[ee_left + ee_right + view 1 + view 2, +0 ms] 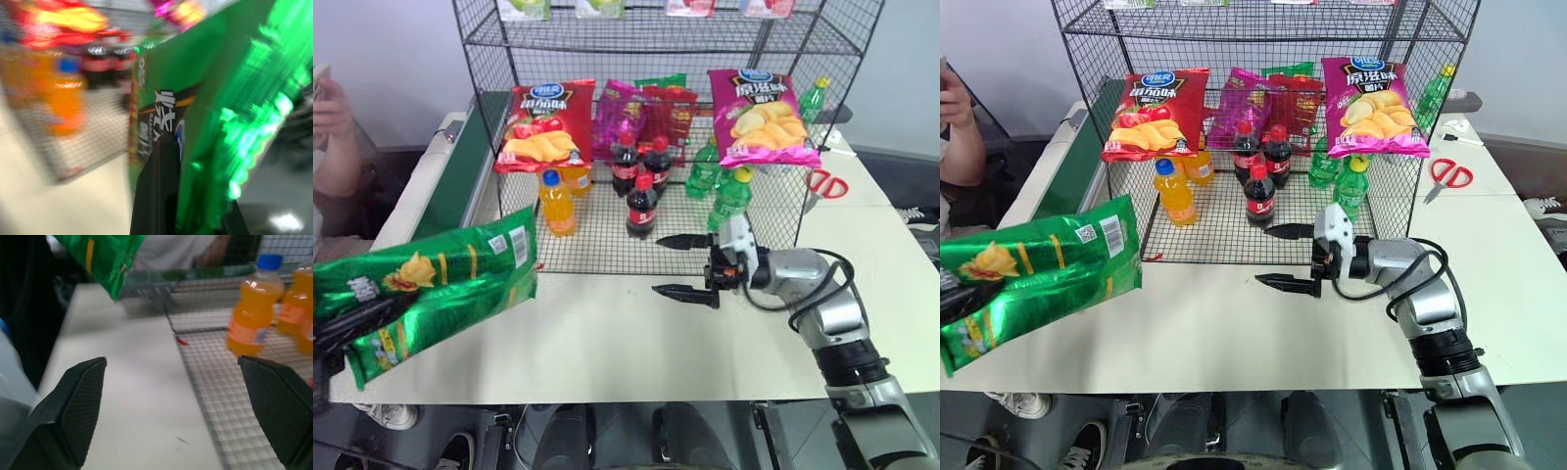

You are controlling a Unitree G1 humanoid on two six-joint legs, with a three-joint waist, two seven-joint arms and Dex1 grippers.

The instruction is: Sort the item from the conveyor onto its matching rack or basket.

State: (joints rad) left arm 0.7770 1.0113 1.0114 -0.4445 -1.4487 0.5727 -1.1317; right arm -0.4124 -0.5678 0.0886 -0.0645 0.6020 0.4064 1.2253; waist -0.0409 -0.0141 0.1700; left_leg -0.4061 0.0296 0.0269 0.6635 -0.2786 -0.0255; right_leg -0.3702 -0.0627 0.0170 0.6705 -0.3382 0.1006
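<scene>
The item, a glossy green chip bag [440, 284], hangs in the air over the table's front left corner, tilted, with my left gripper [354, 323] shut on its lower end. In the left wrist view a black finger [159, 186] presses against the bag [215, 98]. The conveyor [460, 166] with its dark green belt runs along the table's left side. The black wire rack [597, 250] stands at the back centre. My right gripper [659, 264] hovers open just in front of the rack's bottom shelf, pointing left, with nothing between its fingers.
On the rack hang a red chip bag [546, 122] and a pink chip bag [759, 116]; orange bottles [556, 203], cola bottles [641, 206] and green bottles [729, 196] stand on its bottom shelf. Red scissors [827, 184] lie at the right. A person's arm [333, 127] is at the far left.
</scene>
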